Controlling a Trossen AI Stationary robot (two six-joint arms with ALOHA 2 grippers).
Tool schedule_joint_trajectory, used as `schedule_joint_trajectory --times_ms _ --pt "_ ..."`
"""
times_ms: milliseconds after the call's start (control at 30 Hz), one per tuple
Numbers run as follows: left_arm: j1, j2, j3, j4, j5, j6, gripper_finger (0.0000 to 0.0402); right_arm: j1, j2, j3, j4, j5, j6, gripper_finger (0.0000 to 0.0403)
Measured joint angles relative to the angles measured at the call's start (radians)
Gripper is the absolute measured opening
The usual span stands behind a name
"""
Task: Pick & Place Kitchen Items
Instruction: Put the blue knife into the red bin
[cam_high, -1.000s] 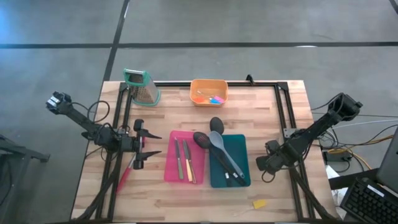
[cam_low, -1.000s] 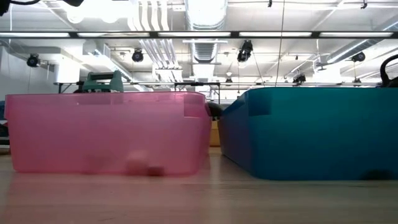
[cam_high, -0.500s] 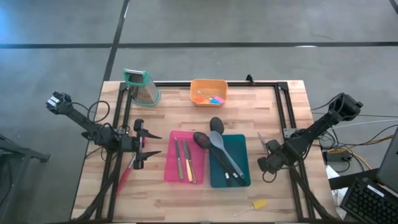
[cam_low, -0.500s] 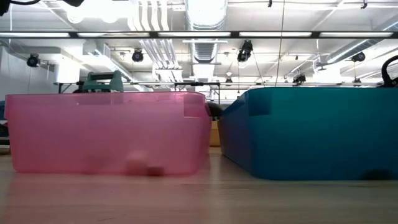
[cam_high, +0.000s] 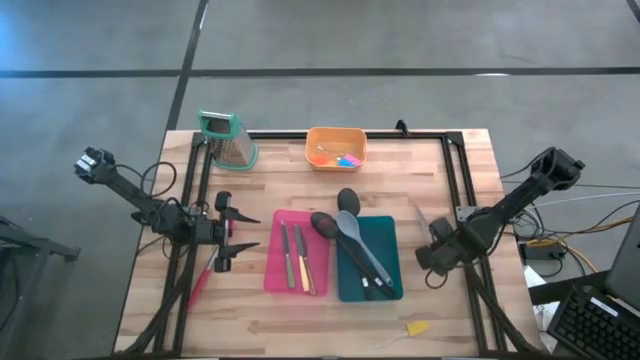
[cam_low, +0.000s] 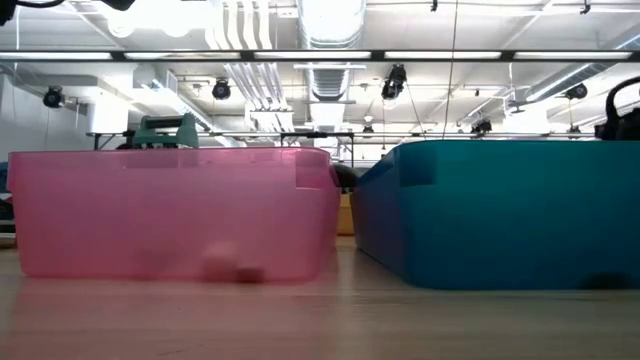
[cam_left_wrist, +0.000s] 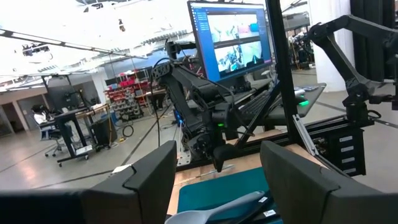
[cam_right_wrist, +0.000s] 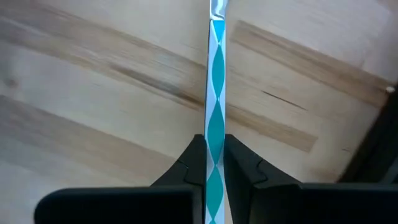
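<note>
My right gripper (cam_high: 432, 244) is shut on a slim knife with a teal-and-white patterned handle (cam_right_wrist: 215, 93), right of the teal tray (cam_high: 392, 232). The knife's blade (cam_high: 421, 214) points toward the table's far edge. My left gripper (cam_high: 232, 232) is open and empty, left of the pink tray (cam_high: 275, 270), above a red handle (cam_high: 203, 276) lying on the table. The pink tray holds several slim knives (cam_high: 296, 256). A black spoon (cam_high: 325, 225) and a grey spoon (cam_high: 350, 228) lie in the teal tray, their bowls out over its far rim. My right gripper pinches the knife's patterned handle (cam_right_wrist: 215, 138) between its two fingers (cam_right_wrist: 196, 155). The knife lies along the fingers and sticks out ahead of them over the bare wood. The handle's rear end is hidden between the fingers.
An orange bowl (cam_high: 312, 140) with tiny coloured pieces stands at the far middle, and a metal grater (cam_high: 230, 140) with a teal top at the far left. A small yellow piece (cam_high: 417, 327) lies near the front right. A black frame (cam_high: 455, 170) runs along the table's sides.
My right gripper has shut on the knife, risen a little and shifted slightly toward the table's far edge. The knife's blade now shows beyond the gripper, toward the far edge.
</note>
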Motion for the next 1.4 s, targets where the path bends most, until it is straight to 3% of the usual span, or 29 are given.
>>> schedule_joint_trajectory --times_ms 233,633,1033,1300,1400 --pt "0.0 0.0 0.001 0.008 0.0 0.002 0.0237 0.0 -0.082 0.04 0.004 0.165 -0.026 0.0019" --pt "0.0 0.0 0.002 0.008 0.0 0.001 0.0237 0.0 -0.102 0.242 0.008 0.469 -0.256 0.0019" --pt "0.0 0.0 0.001 0.008 -0.001 -0.001 0.0237 0.0 0.042 0.486 0.032 0.655 -0.536 0.0019" --pt "0.035 0.037 0.002 0.034 0.0 -0.035 0.0237 0.0 0.183 0.673 0.072 0.89 -0.836 0.0019" --pt "0.079 0.073 0.002 0.084 0.0 -0.035 0.0237 -0.014 0.236 0.73 0.134 0.923 -0.967 0.0019"
